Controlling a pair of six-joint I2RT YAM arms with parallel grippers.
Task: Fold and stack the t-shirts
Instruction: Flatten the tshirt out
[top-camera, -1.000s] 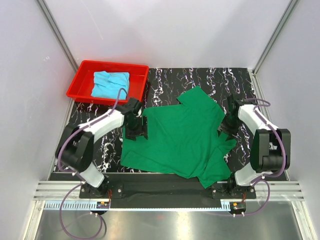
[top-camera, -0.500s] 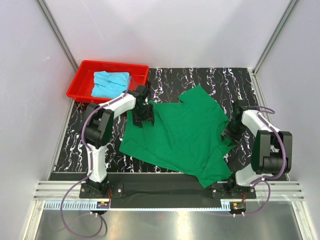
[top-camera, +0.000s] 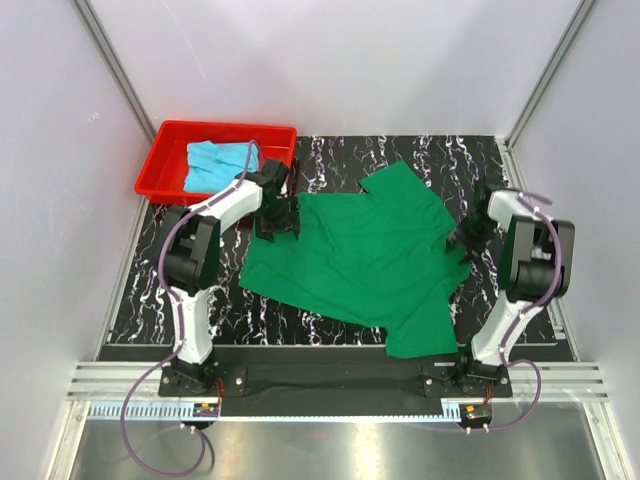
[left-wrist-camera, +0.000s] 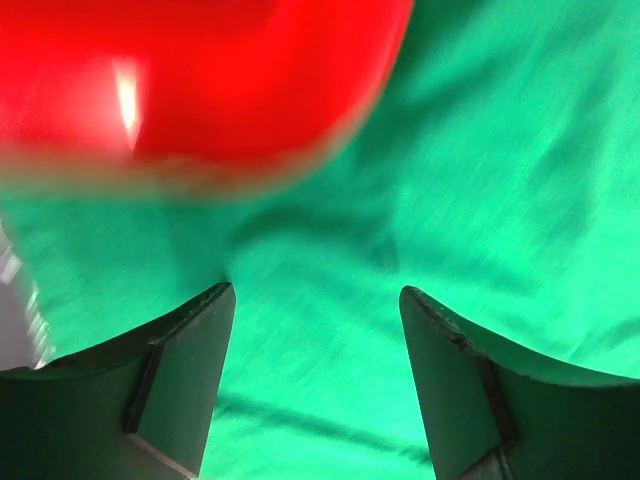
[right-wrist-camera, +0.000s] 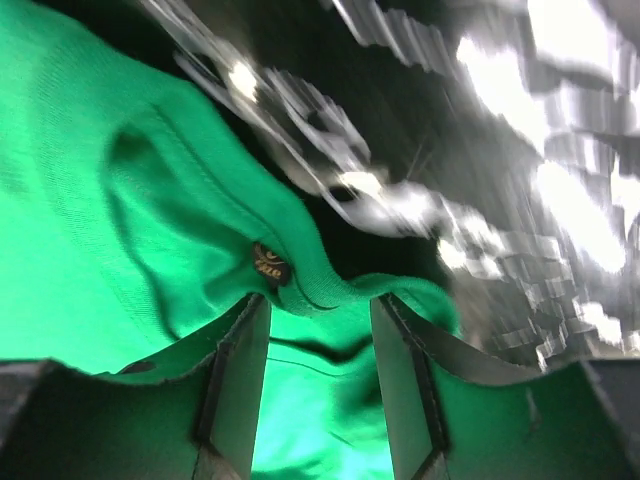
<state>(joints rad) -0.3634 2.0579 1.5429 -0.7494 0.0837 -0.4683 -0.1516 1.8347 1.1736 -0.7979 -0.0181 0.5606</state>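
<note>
The green shirt lies spread mid-frame. The left fingers are wide open over its upper left corner, holding nothing. The right fingers are half open around its right edge, and I cannot tell if they grip.

A red tray sits at the far left corner of a black, white-veined table. White walls enclose three sides; a metal rail runs along the near edge.

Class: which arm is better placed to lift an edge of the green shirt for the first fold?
Probably the right: the right pincer straddles a bunched edge of the shirt, with cloth between its jaws. The left pincer hangs wide open over flat cloth beside the tray, gripping nothing.
</note>
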